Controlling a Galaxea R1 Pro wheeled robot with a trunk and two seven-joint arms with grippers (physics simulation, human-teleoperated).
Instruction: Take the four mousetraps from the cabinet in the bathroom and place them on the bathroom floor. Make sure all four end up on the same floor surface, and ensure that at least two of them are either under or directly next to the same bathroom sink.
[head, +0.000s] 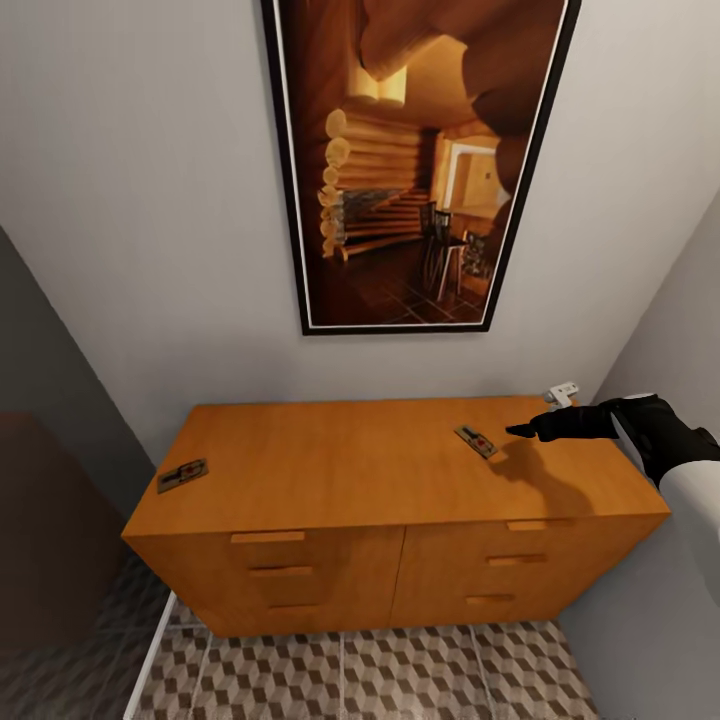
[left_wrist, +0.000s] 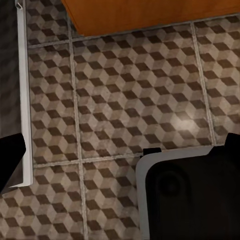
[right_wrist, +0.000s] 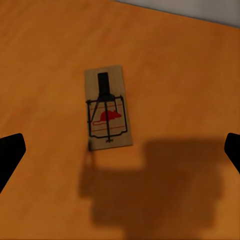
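Observation:
The orange-brown cabinet (head: 380, 480) stands against the wall with two mousetraps on its top. One mousetrap (head: 182, 476) lies at the left edge. The other mousetrap (head: 477, 441) lies right of centre, and its red spot and wire (right_wrist: 107, 109) show in the right wrist view. My right gripper (head: 520, 431) hovers just right of and above that trap, open (right_wrist: 120, 155), touching nothing. My left gripper (left_wrist: 120, 155) is open over the cube-patterned bathroom floor (left_wrist: 125, 100) in front of the cabinet's edge (left_wrist: 150, 15). The sink is out of view.
A large framed picture (head: 420, 160) hangs above the cabinet. A small white object (head: 562, 393) sits at the cabinet's back right corner. Walls close in on both sides. A white strip (left_wrist: 22, 100) runs along the floor at the left. My dark base (left_wrist: 190, 200) shows below.

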